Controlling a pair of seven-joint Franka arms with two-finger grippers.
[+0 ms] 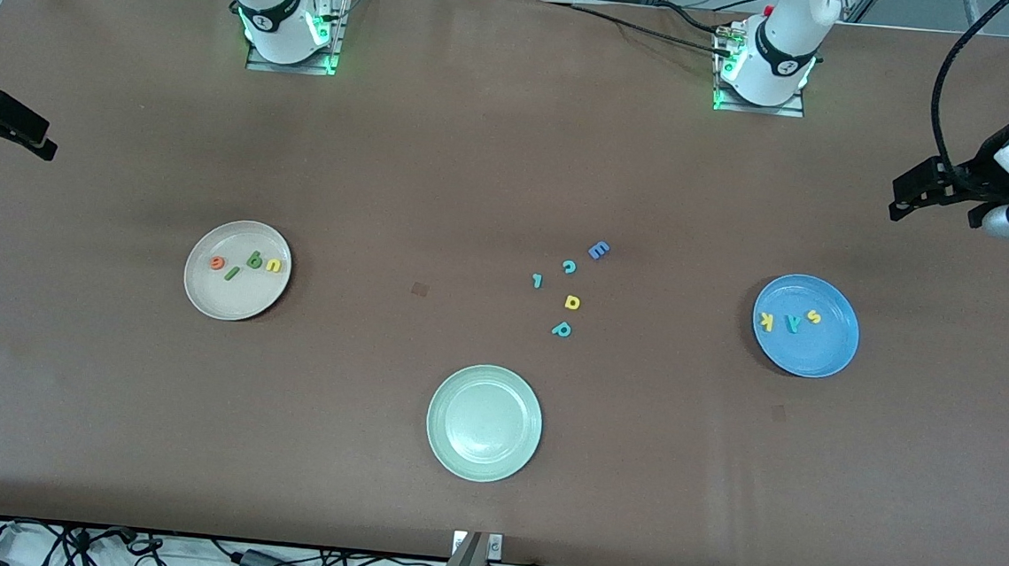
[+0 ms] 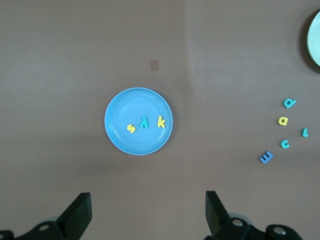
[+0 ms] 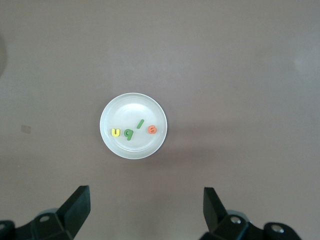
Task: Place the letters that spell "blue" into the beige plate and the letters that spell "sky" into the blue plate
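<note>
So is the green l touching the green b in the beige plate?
Apart. The right wrist view shows a thin strip of beige plate between the green l and the green b.

Matt brown table (image 1: 476, 183) cover, smooth and cloth-like, glossy blue plate (image 1: 828, 359) catching light, smooth beige plate (image 1: 237, 304) with soft sheen, pale green plate (image 1: 481, 459) faintly glossy, matt foam letters (image 1: 571, 302), matt black plastic fingers (image 2: 80, 212)

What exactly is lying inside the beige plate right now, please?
Four foam letters lie in the beige plate: an orange e, a thin green l, a green b and a yellow u. Nothing covers them, so the whole plate shows.
</note>
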